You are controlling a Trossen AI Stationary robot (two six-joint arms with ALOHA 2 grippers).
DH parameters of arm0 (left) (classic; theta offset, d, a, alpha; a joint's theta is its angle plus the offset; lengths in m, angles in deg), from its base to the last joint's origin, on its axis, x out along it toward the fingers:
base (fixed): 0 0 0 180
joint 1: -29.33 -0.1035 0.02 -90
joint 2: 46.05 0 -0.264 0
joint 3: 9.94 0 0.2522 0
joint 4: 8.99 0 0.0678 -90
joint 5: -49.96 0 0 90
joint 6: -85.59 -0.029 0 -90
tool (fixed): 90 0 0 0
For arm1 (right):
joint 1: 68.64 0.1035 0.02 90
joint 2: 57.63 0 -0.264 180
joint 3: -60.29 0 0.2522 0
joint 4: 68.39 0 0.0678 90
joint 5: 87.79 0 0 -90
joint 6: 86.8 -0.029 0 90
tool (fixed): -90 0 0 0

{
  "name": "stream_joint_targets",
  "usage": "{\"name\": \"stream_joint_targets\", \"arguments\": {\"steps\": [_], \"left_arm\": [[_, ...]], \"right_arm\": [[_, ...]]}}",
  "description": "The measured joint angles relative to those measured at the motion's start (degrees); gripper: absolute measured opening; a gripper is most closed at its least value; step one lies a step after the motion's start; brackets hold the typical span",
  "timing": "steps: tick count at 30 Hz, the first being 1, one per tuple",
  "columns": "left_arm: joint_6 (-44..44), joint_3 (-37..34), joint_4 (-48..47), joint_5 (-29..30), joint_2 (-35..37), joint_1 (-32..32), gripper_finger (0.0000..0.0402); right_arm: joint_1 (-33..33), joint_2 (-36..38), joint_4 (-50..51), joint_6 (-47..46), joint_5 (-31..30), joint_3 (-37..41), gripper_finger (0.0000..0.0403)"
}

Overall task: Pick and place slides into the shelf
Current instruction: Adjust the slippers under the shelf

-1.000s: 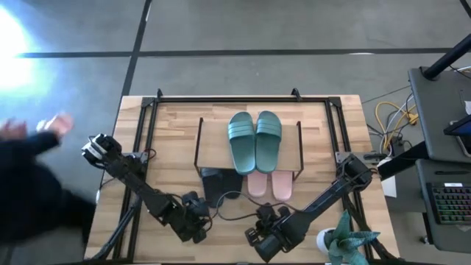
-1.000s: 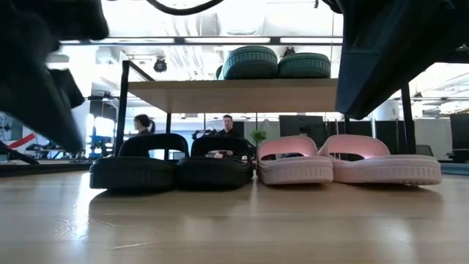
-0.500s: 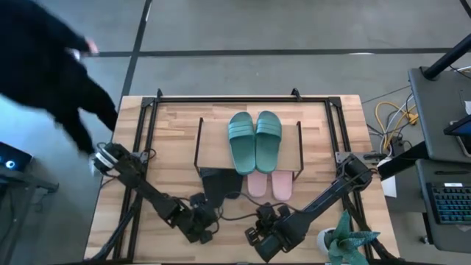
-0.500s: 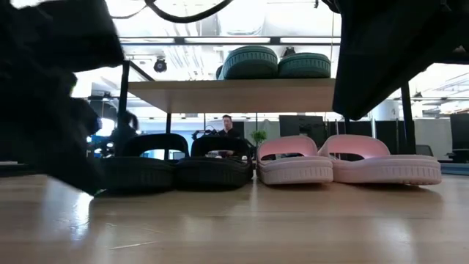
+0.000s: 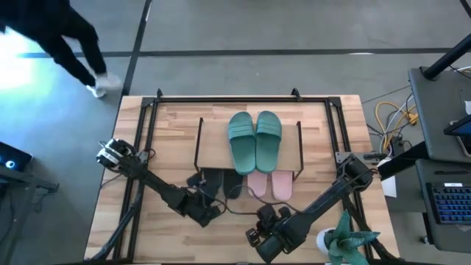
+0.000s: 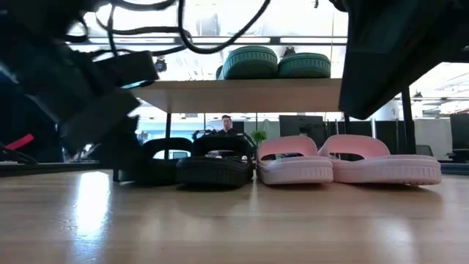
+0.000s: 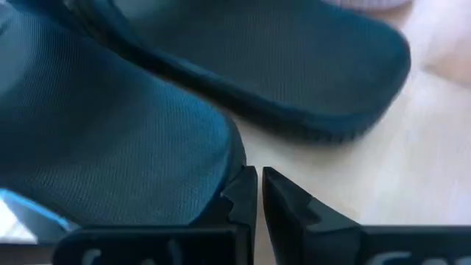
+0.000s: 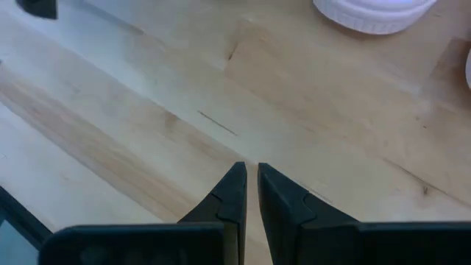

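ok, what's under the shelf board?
Under the shelf board: black pair and pink pair, side by side on the table. The left arm partly covers one black slide.

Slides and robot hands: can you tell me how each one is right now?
Teal-green rubber slides: side by side on the shelf's wood board.
Pale pink rubber slides: side by side on the table, under the board.
Black rubber slides: on the table, beside the pink pair.
Left gripper: shut, empty, at the black slides.
Right gripper: shut, empty, over bare table.
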Motion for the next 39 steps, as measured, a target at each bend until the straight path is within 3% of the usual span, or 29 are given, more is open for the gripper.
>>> {"name": "stream_joint_targets", "arguments": {"steps": [4,8,11,17,25,31,39], "left_arm": [[-0.2,1.8,0.1,-0.9,1.2,0.3,0.0011],[-2.3,3.8,0.3,-8.1,3.7,3.0,0.0011],[-3.5,4.4,0.0,-11.9,5.3,6.1,0.0011],[-0.3,4.2,-0.7,-12.0,6.4,13.8,0.0011],[12.1,4.5,-0.6,-7.5,6.4,20.8,0.0011],[13.5,5.5,-0.3,-7.3,6.4,22.8,0.0011],[13.4,5.9,-0.4,-7.2,6.4,23.0,0.0011]], "right_arm": [[0.0,0.0,-0.8,0.7,1.6,0.0,0.0028],[-0.8,0.0,-5.6,6.5,6.4,0.5,0.0028],[-2.2,-0.2,-12.2,12.5,6.5,1.4,0.0028],[-6.6,-3.3,-23.4,26.2,6.5,1.6,0.0028],[-12.7,-5.7,-24.3,35.9,4.1,1.8,0.0028],[-17.5,-6.4,-24.2,42.0,3.3,1.9,0.0028],[-20.8,-6.9,-21.5,42.7,2.9,2.0,0.0028]]}}
